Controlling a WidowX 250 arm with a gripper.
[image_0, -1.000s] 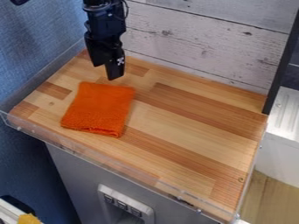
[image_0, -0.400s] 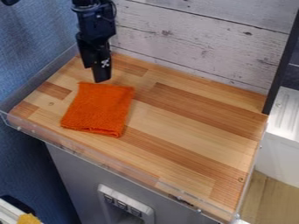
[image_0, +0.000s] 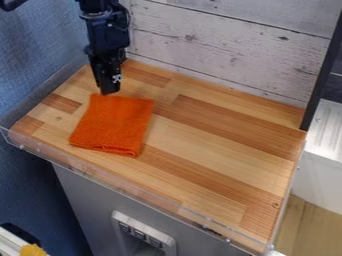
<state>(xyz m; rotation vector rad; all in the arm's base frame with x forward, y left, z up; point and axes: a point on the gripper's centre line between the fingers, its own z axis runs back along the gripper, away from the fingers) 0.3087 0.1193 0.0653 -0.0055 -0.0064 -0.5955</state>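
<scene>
We see the gripper (image_0: 108, 91) hanging upright at the far edge of the orange cloth (image_0: 112, 124), near its far left corner; we cannot tell whether it touches the cloth, or whether it is open or closed. The cloth lies flat and folded on the left part of the wooden counter (image_0: 214, 150), between the blue wall (image_0: 40, 55) and the black post (image_0: 322, 75).

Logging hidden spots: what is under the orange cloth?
Wooden counter shows around the orange cloth; the patch it covers cannot be seen. The gripper is at the cloth's far edge, contact unclear.
</scene>
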